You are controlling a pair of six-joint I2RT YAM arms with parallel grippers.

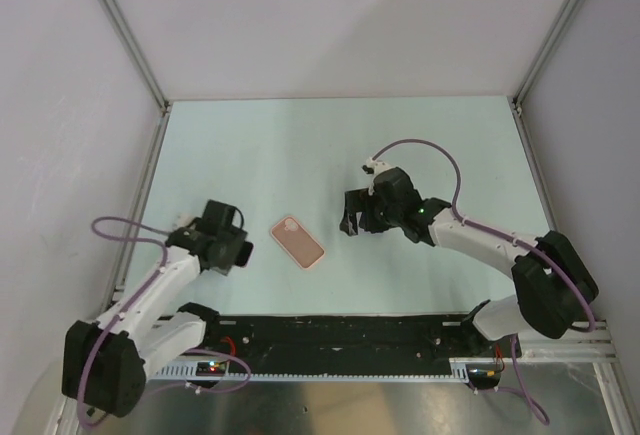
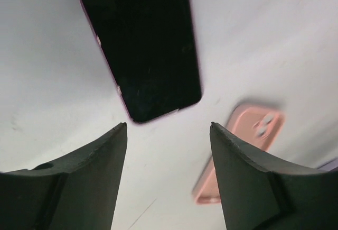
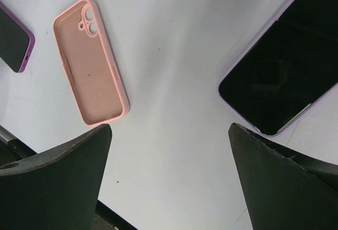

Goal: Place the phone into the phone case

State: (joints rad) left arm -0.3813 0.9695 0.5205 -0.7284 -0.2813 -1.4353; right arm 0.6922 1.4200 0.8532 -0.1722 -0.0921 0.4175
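Observation:
The salmon-pink phone case (image 1: pixel 298 242) lies flat on the table between my arms, hollow side up, camera cutout at its far end. It also shows in the right wrist view (image 3: pixel 91 63) and the left wrist view (image 2: pixel 240 148). A black phone (image 3: pixel 282 66) with a pale lilac rim lies just ahead of my right gripper (image 3: pixel 169 129), which is open and empty above the table. A second black slab (image 2: pixel 145 45) with a magenta rim lies ahead of my open, empty left gripper (image 2: pixel 169 129); its end shows in the right wrist view (image 3: pixel 13 39). In the top view the end of the left slab shows beside my left gripper (image 1: pixel 240 251), and my right gripper (image 1: pixel 352 223) hides the other slab.
The pale table (image 1: pixel 330 145) is enclosed by grey walls with aluminium posts (image 1: pixel 125 30) at the back corners. A black rail (image 1: pixel 340 335) runs along the near edge between the arm bases. Purple cables (image 1: pixel 420 150) loop off both arms.

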